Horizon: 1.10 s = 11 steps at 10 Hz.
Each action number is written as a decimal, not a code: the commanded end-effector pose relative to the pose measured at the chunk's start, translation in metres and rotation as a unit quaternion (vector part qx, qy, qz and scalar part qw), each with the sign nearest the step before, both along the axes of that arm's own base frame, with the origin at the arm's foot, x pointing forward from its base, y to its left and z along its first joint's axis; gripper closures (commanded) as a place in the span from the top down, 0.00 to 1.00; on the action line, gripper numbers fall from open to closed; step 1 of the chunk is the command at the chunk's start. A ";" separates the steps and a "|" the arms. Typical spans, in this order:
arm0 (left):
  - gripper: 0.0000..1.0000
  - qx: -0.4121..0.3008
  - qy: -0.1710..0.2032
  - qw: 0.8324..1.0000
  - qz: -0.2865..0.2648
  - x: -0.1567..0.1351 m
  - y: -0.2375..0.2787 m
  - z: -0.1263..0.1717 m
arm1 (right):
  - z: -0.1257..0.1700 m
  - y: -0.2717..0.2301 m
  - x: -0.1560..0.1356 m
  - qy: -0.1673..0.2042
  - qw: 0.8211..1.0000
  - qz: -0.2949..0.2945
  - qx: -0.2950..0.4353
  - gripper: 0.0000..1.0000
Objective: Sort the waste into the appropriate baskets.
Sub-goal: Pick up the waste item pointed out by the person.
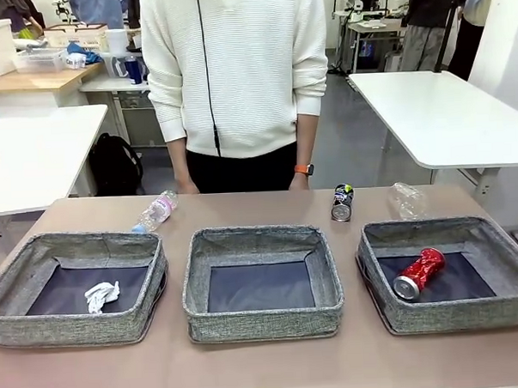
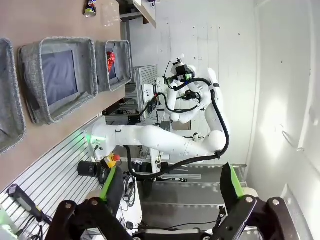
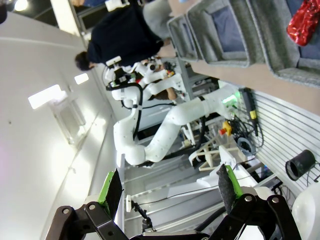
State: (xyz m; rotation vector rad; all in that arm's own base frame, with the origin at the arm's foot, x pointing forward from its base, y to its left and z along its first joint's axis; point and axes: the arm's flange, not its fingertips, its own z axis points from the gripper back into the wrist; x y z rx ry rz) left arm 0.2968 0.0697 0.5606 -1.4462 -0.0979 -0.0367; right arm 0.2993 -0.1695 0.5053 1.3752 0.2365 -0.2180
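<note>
Three grey baskets stand in a row. A white paper wad lies in the left basket. The middle basket shows its dark bottom. A dented red can lies in the right basket. Behind them on the table lie a clear blue-capped bottle, a dark can and a clear plastic cup. My left gripper is open, held off the table's near edge with nothing between its fingers. My right gripper is open too, far from the red can.
A person in a white sweater stands at the far edge, hands low behind the table. White tables stand beyond. The other arm's white links show in each wrist view, beside the table's near edge.
</note>
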 end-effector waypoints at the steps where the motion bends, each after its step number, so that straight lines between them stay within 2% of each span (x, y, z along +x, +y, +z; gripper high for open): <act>1: 1.00 -0.011 -0.015 1.000 -0.005 0.000 0.005 0.002 | 0.002 0.001 -0.001 -0.006 1.000 0.001 0.004 1.00; 11: 1.00 -0.011 -0.015 1.000 -0.005 0.000 0.005 0.002 | 0.002 0.001 -0.001 -0.006 1.000 0.001 0.004 1.00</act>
